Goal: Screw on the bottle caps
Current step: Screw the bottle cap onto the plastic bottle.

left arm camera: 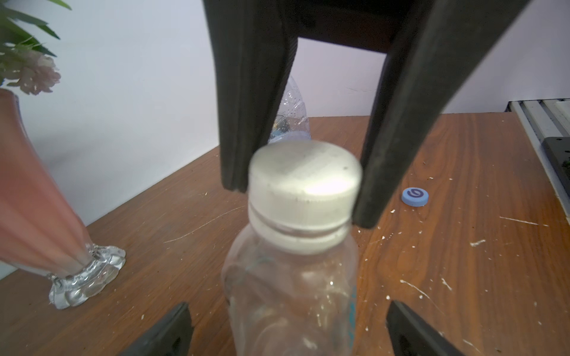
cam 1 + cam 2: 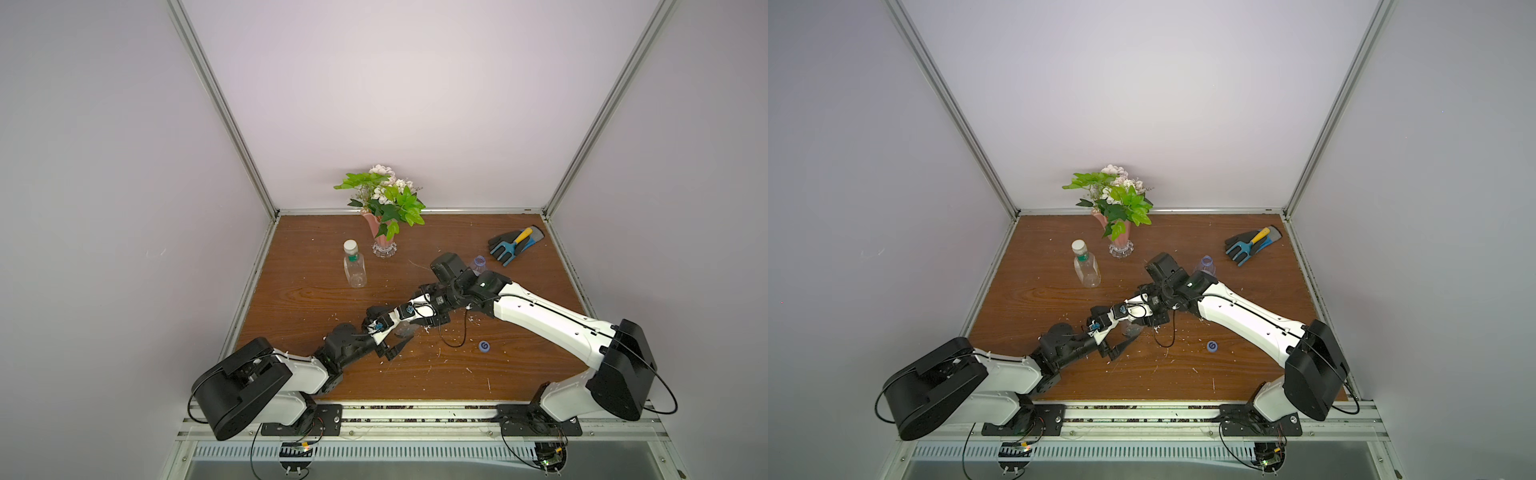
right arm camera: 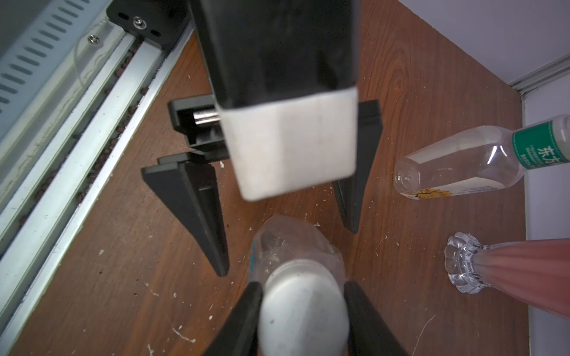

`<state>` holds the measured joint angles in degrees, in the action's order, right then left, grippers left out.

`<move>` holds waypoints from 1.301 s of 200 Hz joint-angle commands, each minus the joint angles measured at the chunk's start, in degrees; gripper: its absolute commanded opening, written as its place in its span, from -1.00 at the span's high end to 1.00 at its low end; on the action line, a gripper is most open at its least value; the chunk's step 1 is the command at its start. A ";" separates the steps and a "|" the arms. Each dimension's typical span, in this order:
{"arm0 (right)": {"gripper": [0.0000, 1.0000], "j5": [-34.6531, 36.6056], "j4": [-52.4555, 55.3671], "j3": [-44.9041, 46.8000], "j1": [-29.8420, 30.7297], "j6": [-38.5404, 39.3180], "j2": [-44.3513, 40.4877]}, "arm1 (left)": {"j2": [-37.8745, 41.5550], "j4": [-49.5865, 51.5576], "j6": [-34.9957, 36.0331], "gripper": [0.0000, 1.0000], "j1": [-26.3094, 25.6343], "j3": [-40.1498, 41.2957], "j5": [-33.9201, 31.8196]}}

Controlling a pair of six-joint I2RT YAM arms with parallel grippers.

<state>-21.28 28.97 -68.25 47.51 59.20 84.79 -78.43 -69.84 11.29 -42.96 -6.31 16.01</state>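
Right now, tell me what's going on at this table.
The right claw is shut on the white cap sitting on a clear bottle at mid-table. The left claw is open, its fingers either side of that bottle's body without gripping it. A square bottle near the vase already wears its cap. A blue cap lies loose on the table, and a third bottle behind the right arm is uncapped.
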 commanded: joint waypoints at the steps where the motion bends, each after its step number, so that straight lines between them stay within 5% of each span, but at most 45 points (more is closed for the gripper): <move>1: 0.86 2.31 2.42 2.54 -0.15 3.09 0.06 | -2.44 -2.40 3.30 -0.97 1.26 -2.22 4.59; 72: 0.87 1.17 0.91 5.08 -0.22 4.41 -1.53 | -9.10 -2.40 5.98 -0.91 3.25 -6.85 6.57; 113: 0.87 1.06 0.74 5.61 -0.22 4.39 -1.63 | -10.85 -2.31 3.90 -0.55 3.32 -7.33 6.73; 260: 0.88 1.49 -0.88 6.30 -0.21 0.04 -2.57 | -8.52 -2.31 -3.89 -0.01 3.28 -5.57 4.81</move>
<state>-21.30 23.77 -64.07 47.44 61.45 82.48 -88.62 -71.75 11.73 -40.34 -12.45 22.00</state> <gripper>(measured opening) 0.426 0.656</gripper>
